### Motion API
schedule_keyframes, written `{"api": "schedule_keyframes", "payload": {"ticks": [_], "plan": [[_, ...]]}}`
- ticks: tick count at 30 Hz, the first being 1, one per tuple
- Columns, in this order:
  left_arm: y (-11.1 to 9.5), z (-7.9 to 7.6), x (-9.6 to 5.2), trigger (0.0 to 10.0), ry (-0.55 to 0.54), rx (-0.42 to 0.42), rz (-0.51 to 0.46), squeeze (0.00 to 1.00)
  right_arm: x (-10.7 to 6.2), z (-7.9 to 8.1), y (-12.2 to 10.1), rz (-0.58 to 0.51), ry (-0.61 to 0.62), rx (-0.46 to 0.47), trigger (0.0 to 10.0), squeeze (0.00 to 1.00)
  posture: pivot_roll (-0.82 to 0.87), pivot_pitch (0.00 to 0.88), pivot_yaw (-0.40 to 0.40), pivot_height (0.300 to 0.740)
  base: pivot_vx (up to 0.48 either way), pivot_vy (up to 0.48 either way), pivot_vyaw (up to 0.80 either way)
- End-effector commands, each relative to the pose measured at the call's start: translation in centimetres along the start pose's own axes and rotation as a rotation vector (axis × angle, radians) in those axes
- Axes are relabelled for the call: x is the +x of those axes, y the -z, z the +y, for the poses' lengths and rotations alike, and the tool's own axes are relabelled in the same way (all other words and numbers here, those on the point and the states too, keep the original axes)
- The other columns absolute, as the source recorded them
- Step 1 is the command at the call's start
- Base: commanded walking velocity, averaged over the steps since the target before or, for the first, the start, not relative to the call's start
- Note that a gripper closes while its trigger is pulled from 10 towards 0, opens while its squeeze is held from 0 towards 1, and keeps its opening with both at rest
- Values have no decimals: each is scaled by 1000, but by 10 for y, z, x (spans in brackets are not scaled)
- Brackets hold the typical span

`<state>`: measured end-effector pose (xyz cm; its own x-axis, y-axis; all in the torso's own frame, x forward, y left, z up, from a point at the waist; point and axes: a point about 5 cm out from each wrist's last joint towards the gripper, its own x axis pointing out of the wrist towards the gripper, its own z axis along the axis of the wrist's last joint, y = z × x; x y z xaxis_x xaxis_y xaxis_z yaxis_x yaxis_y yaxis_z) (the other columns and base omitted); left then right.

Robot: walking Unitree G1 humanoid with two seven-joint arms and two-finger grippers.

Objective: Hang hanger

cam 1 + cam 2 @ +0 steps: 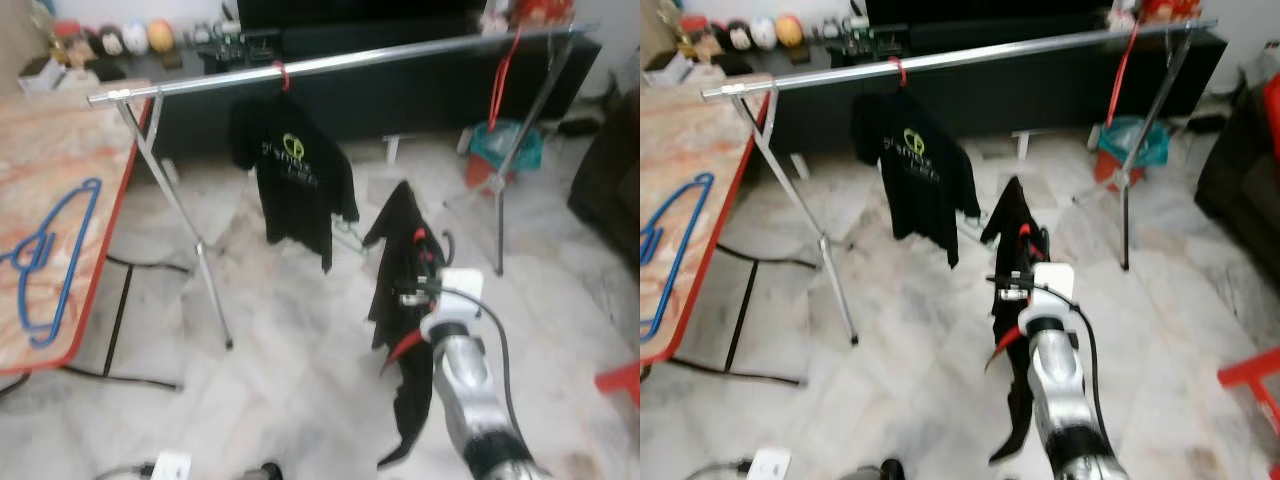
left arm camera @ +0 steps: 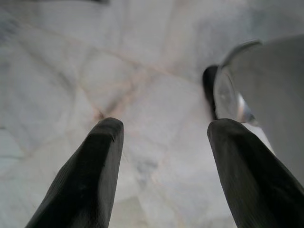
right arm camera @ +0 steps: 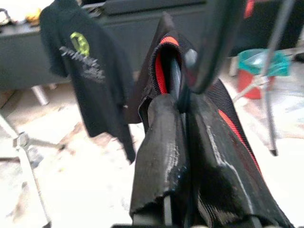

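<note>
Marble floor, long chrome clothes rail (image 1: 330, 63) across the far side; carry toward it judged under way.
Right gripper (image 3: 183, 107) jaws clamped on the black hanger in a black garment (image 1: 400, 290), held up near centre so cloth hangs free. Left gripper (image 2: 161, 156) jaws wide, idle. Rail already carries a black printed T-shirt (image 1: 290, 175).

A blue hanger (image 1: 48, 262) lies on the wooden table (image 1: 60, 170) at left. A red bucket (image 1: 505, 145) stands on the marble floor (image 1: 290, 350) before a black cabinet (image 1: 400, 85).
</note>
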<state>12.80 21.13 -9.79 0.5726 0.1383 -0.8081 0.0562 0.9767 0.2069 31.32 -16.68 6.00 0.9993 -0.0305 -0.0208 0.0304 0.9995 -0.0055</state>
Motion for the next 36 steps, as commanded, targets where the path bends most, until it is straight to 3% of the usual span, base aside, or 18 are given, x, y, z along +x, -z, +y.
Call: {"api": "schedule_keyframes", "payload": {"ticks": [1,16,36], "plan": [[2,8,0,10000,-14,15,18,0,3,4,-7,-33,-4,12,10000,0,33,96,9,740,-262,0,0],[-1,1,2,10000,-5,16,37,0,4,4,-8,-32,-9,1,10000,0,34,99,8,740,-260,0,0],[6,5,0,10000,-5,20,47,0,4,7,-8,-31,-23,-10,10000,0,32,95,8,740,-261,0,0]]}}
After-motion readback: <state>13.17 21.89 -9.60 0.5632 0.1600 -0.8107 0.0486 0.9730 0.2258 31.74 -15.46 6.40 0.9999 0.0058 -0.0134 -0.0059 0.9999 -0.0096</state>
